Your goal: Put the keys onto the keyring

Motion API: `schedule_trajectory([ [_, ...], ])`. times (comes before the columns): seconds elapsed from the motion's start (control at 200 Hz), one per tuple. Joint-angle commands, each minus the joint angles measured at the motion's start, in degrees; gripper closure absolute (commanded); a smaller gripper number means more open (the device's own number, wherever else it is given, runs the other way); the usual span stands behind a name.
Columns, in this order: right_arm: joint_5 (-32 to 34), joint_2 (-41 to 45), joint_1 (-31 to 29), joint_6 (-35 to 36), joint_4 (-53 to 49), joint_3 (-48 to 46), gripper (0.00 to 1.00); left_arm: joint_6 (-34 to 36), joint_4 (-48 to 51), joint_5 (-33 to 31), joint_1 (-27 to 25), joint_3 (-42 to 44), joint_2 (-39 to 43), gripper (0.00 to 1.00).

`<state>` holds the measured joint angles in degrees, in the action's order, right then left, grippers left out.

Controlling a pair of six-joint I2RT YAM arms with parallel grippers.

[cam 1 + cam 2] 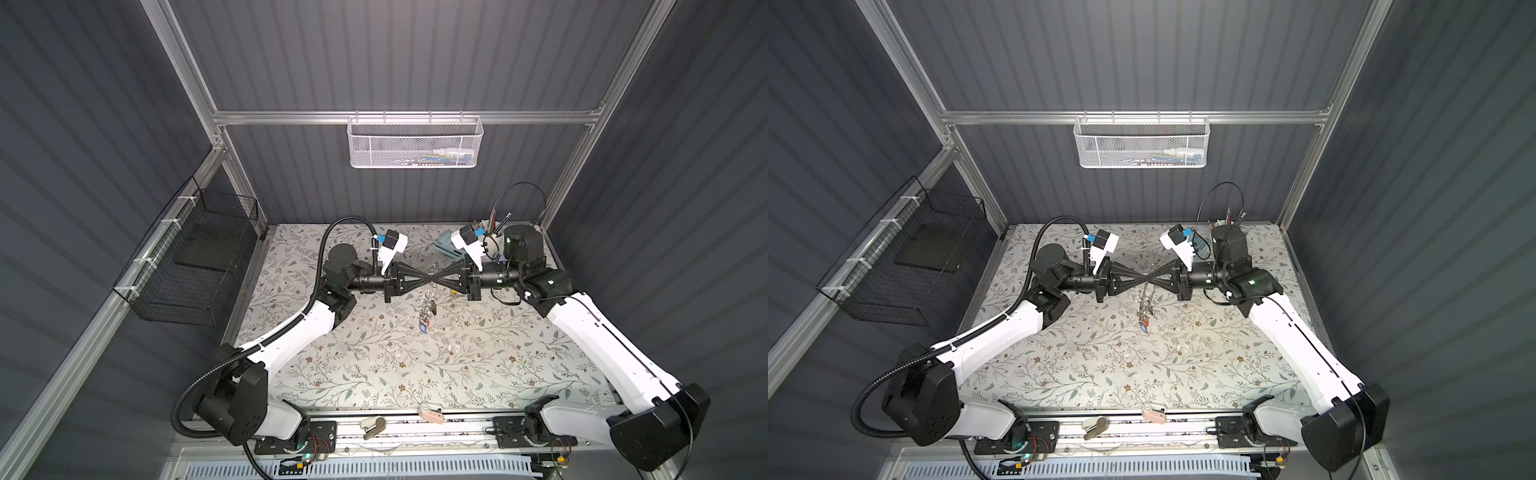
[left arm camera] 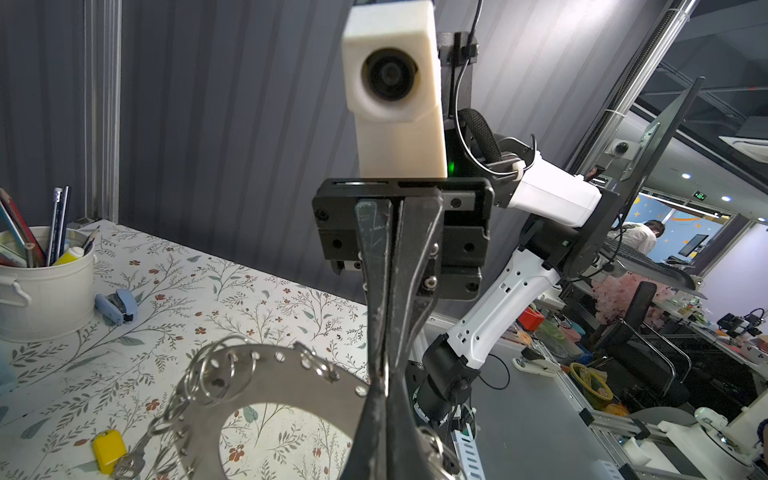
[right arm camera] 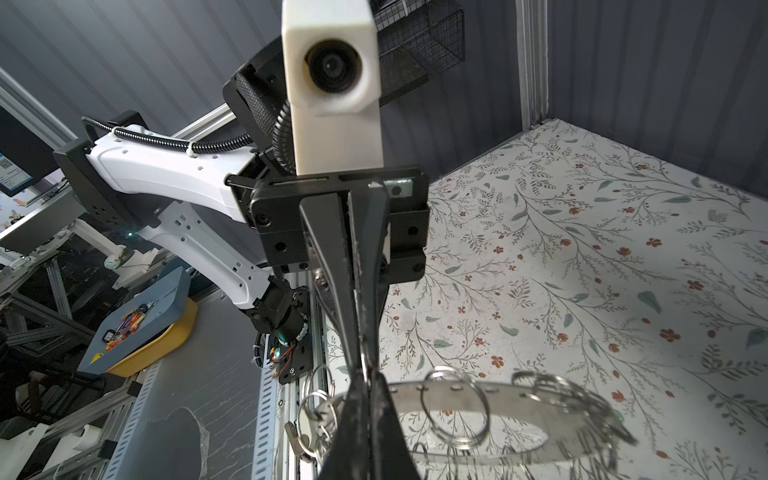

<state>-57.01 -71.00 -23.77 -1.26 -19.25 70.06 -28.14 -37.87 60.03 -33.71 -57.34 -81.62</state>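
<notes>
The keyring [image 2: 286, 385] is held clear of the tabletop [image 1: 374, 374], above its middle. Its flat face lies roughly level, and its body extends from the grip point toward the far edge. The left gripper [image 1: 427, 283] and right gripper [image 1: 437, 282] meet tip to tip, and both sets of jaws are clenched on the ring's rim. The keys [image 1: 425, 318] hang in a bunch. The bunch's long axis trails toward the near edge, with a blue tag at its end.

left gripper [image 1: 1141, 279]: closed, at 9 o'clock of keyring [image 1: 1144, 296] | right gripper [image 1: 1153, 279]: closed, at 3 o'clock | keys [image 1: 1145, 325]: dangling at 6 o'clock
</notes>
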Motion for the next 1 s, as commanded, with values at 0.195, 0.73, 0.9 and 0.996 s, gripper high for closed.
schedule_trajectory([
  [0.195,-0.4,-0.6,-0.1,0.5,0.0,-0.5,1.00,7.4,9.8,2.2,-0.3,-3.4,0.1,0.86],
  [0.73,-0.9,-1.7,-0.2,2.6,-2.3,0.0,1.00,19.8,27.7,2.9,-0.1,-9.6,-0.2,0.85],
  [0.9,-0.9,-1.8,-0.2,3.0,-2.7,0.1,1.00,24.2,34.3,2.8,-0.1,-12.2,-1.1,0.81],
  [0.996,-0.8,-1.8,-0.2,3.2,-2.7,0.2,1.00,25.2,35.7,3.0,0.2,-12.9,-1.3,0.82],
])
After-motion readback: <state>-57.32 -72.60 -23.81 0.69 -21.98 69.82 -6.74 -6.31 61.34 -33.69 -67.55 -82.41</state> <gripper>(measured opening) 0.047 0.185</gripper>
